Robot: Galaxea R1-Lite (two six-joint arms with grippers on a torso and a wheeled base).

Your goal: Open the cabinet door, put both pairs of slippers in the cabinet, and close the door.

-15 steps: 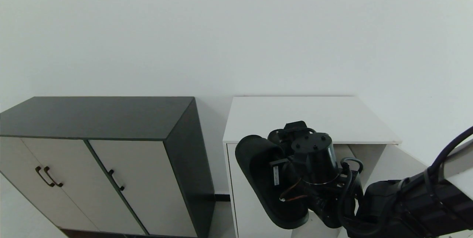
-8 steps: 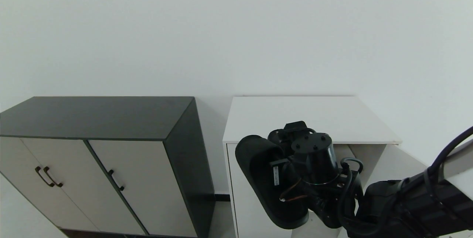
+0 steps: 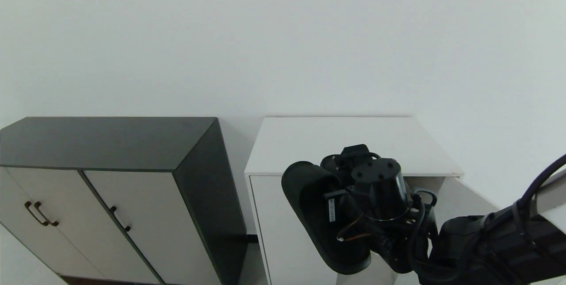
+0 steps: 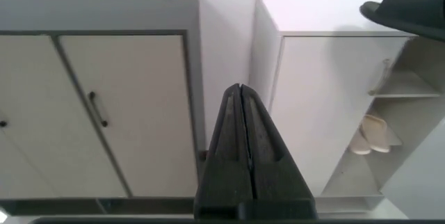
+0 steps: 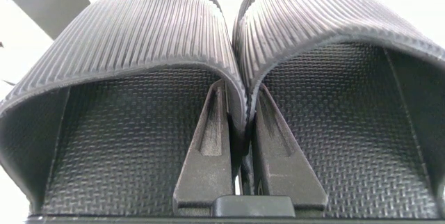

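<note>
Plain white wall across the back, and against it, two cabinets side by side. On the left is the dark-topped cabinet, pale doors shut, with a narrow gap between it and its neighbour. To its right is the white cabinet, and this is the one in play: its left front panel is closed, while the right side stands open with the door swung out. The left wrist view shows the shelves inside.

Now the black slippers: the pair is up in the air, in front of the white cabinet's closed panel and reaching up to about its top edge. They sit side by side, ribbed straps touching. The pale slippers are already in, lying together on a lower shelf of the open side.

The right gripper has its two fingers drawn close, pinching the inner strap edges of both black slippers between them, a firm hold. The left gripper hangs out in front of the two cabinets, its fingers pressed flat together, carrying nothing.

Smallest of all are the dark bar handles on the left cabinet's doors.
</note>
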